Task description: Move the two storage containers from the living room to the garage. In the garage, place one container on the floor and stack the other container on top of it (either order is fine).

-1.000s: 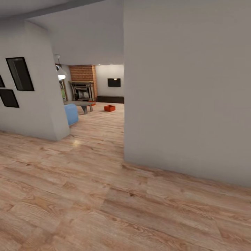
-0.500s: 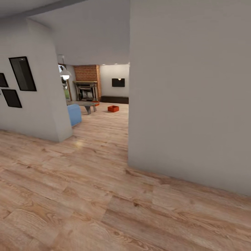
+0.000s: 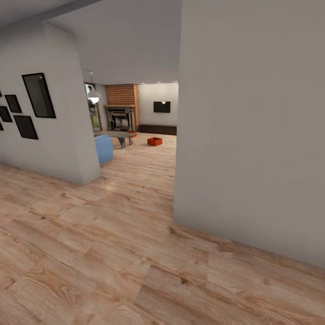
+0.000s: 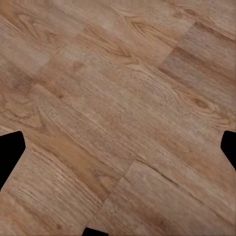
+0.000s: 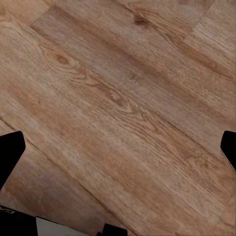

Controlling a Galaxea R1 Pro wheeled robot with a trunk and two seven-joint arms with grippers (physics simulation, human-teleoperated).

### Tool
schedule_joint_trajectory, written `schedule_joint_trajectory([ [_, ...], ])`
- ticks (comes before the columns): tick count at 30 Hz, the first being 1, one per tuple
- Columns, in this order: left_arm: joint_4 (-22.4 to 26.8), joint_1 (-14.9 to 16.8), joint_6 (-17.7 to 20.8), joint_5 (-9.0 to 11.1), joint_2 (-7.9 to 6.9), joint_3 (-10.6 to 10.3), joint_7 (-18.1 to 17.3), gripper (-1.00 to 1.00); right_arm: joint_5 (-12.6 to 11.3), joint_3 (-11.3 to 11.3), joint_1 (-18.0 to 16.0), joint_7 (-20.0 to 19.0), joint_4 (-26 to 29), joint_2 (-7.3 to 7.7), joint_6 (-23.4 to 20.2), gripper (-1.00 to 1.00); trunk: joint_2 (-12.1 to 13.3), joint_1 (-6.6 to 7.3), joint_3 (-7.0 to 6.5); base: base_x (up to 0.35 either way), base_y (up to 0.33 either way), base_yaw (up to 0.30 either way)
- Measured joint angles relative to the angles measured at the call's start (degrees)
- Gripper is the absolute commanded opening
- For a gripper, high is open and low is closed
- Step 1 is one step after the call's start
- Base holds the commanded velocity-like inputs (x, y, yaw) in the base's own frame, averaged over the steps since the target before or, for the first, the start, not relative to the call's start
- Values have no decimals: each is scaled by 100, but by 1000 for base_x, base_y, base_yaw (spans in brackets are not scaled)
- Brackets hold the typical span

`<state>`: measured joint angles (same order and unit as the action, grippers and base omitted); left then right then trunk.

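wood plank floor between white walls, orange-red container far off, both grippers' fingers apart

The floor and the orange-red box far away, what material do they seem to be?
The floor looks like light wood planks, matte: grain, knots and plank seams show. The orange-red box looks like smooth plastic, judging by its plain even colour; too small to be sure.

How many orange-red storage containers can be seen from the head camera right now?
2. One storage container sits on the wood floor in the far room. A second, mostly hidden, shows as an orange sliver by the fireplace, behind the coffee table.
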<state>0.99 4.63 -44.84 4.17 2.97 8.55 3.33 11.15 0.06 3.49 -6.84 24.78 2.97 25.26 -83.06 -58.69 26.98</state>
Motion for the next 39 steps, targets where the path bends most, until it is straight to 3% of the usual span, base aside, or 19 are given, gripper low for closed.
schedule_joint_trajectory([
  [14, 0, 0, 0, -8, 17, -1, 0, 100, 26, 3, 0, 0, 0, 0, 0, 100, 0, 0, 0, 326, 0, 6],
  [25, 1, -1, 0, -8, 17, -1, 0, 100, 31, 3, -1, -2, -1, 0, 3, 100, 0, 0, 0, 326, 0, 204],
  [39, -1, 0, -7, 0, 0, 6, 2, 100, 31, 3, 0, 0, 0, 0, 3, 100, 0, 0, 0, 324, 22, 13],
])
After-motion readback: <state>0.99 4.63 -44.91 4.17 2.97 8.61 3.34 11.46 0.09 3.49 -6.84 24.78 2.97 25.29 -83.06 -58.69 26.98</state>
